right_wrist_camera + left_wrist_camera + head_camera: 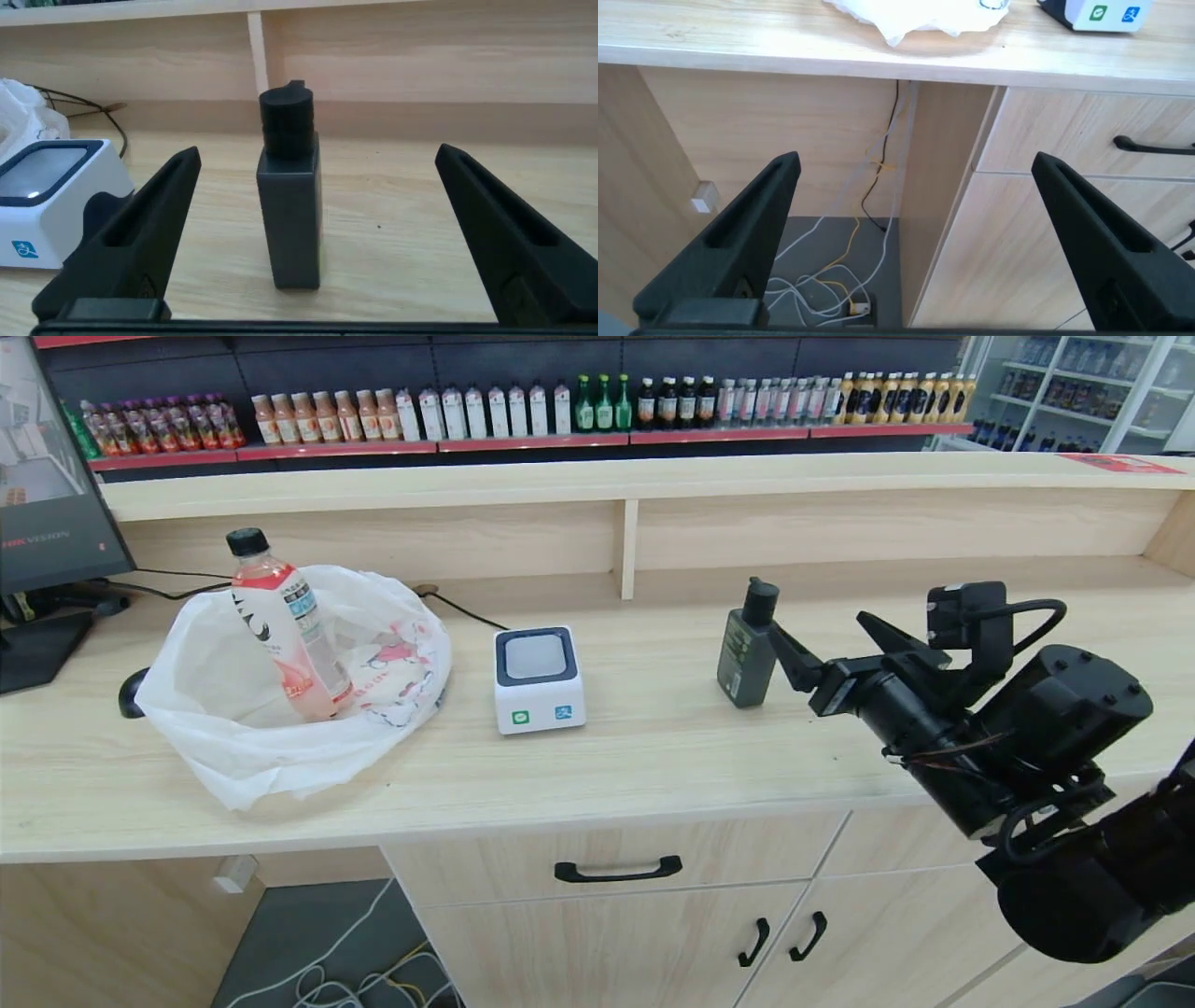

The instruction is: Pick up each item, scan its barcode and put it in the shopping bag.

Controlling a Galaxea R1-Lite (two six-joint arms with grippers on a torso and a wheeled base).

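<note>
On the wooden table [653,756] the white plastic shopping bag [215,756] lies open at the left. A pink drink bottle [285,630] with a black cap stands in it, leaning to the left. A small white scanner [540,679] sits near the middle of the table, just right of the bag and apart from it. Further right a dark bottle [747,653] with a black cap stands upright on the table, on its own.

The right claw [819,623] hangs just right of that bottle, released, with its fingers spread wide. In the right wrist view the bottle lines up with the gap between them and neither finger touches it.

The left claw [915,163] is also released and holds nothing. It is about level with the table top, just off its near edge, facing the cabinet front and the cables [831,280] on the floor.

A black mouse [131,693] lies just left of the bag, and a monitor [47,504] stands at the far left. A shelf of drinks [560,411] runs along the far wall.
</note>
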